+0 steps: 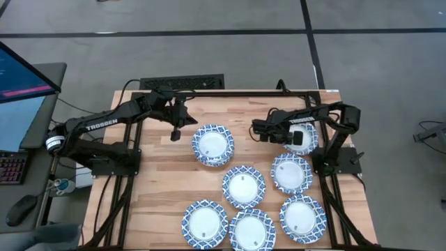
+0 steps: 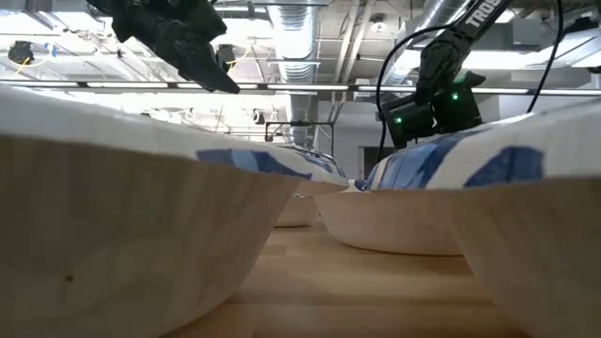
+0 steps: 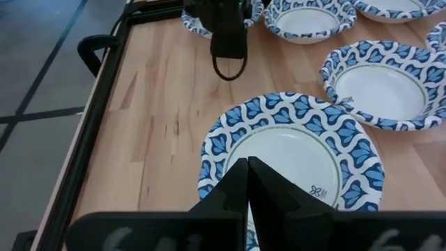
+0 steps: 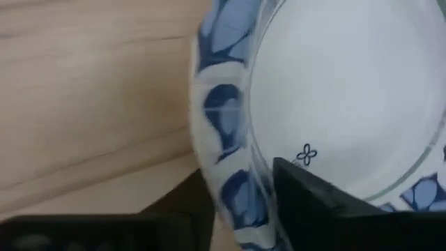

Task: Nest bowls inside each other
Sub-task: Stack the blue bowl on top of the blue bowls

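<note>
A wooden desk (image 1: 160, 181) carries seven blue-and-white bowls (image 1: 244, 187), all of them empty, their white centres bare. Four sit along the near edge and middle, one lies at the right side, and another rests toward the far centre (image 1: 213, 144); each stands apart from its neighbours or just beside them.

The right arm reaches over the far-right bowl (image 1: 304, 137), where the right pincer (image 1: 296, 132) straddles the rim. Its wrist view shows one finger (image 4: 327, 199) lying inside the bowl on the white centre and the other outside beneath the patterned rim (image 4: 223, 132), the jaws partly spread around the wall and closing on it.

The left arm hangs above the desk beside the far-centre bowl, the left pincer (image 1: 175, 132) pressed together and holding nothing; its wrist view shows the joined fingers (image 3: 249, 188) over that bowl's near rim (image 3: 293, 150).
</note>
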